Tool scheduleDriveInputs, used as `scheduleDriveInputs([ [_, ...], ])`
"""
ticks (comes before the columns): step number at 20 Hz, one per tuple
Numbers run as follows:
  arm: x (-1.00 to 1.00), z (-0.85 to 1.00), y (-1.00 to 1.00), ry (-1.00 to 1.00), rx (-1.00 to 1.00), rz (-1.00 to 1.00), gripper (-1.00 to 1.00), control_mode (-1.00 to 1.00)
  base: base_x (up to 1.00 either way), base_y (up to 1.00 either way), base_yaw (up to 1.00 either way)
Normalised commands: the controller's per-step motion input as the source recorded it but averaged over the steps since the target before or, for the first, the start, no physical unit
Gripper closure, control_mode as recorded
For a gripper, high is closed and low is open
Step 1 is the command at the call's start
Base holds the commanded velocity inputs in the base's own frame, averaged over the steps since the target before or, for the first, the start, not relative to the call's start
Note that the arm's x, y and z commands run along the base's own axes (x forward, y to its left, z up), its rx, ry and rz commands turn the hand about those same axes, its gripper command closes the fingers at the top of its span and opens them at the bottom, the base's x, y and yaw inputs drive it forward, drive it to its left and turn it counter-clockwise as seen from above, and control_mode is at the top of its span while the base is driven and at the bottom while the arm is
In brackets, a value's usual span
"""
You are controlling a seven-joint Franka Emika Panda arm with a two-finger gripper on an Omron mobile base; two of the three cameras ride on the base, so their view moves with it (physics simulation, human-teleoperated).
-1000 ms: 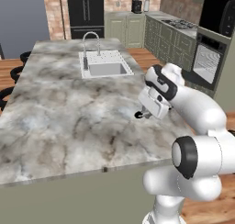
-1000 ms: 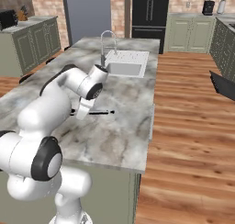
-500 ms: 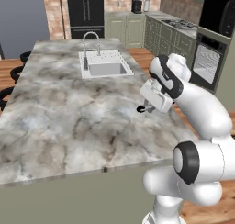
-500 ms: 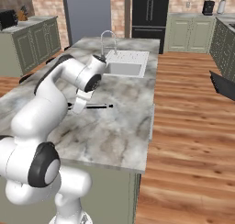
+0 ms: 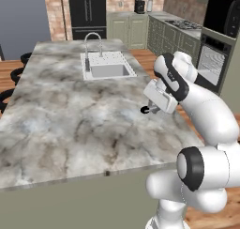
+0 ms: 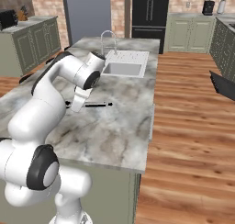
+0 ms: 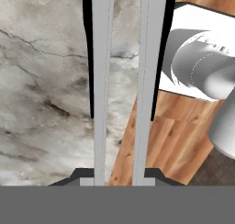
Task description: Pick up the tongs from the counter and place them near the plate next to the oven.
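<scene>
My gripper (image 5: 157, 106) is shut on the tongs (image 6: 94, 104), a slim dark utensil held level just above the marbled counter (image 5: 70, 110) near its right edge. In the hand view the tongs (image 7: 103, 81) run upward as two grey arms with black tips, clamped between my gripper (image 7: 120, 175) fingers, over the counter's edge and the wooden floor. A black end of the tongs (image 5: 145, 110) pokes out left of the hand. The black oven (image 5: 211, 64) stands in the green cabinets at far right. The plate is out of view.
An inset white sink (image 5: 108, 69) with an arched tap (image 5: 93, 40) lies behind the gripper. Black stools (image 5: 9, 82) line the counter's left side. A hob (image 5: 187, 24) sits on the far right worktop, and wooden floor (image 6: 183, 126) runs past the counter.
The wrist has risen and turned, carrying the tongs slightly up and toward the counter's right edge. The gripper stays shut on them.
</scene>
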Motion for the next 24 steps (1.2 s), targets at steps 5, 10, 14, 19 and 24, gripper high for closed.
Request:
scheduleDriveInputs([
  [5,0.00,0.00,0.00,0.00,0.00,0.00,1.00,-1.00,0.00,0.00,0.00],
  [10,0.00,0.00,0.00,0.00,0.00,0.00,1.00,-1.00,0.00,0.00,0.00],
  [14,0.00,0.00,0.00,0.00,0.00,0.00,1.00,-1.00,0.00,0.00,0.00],
  [19,-0.05,0.00,0.00,0.00,0.00,0.00,1.00,1.00,-0.11,-0.02,0.00],
  [24,0.00,0.00,0.00,0.00,0.00,0.00,1.00,1.00,-0.58,-0.17,0.00],
])
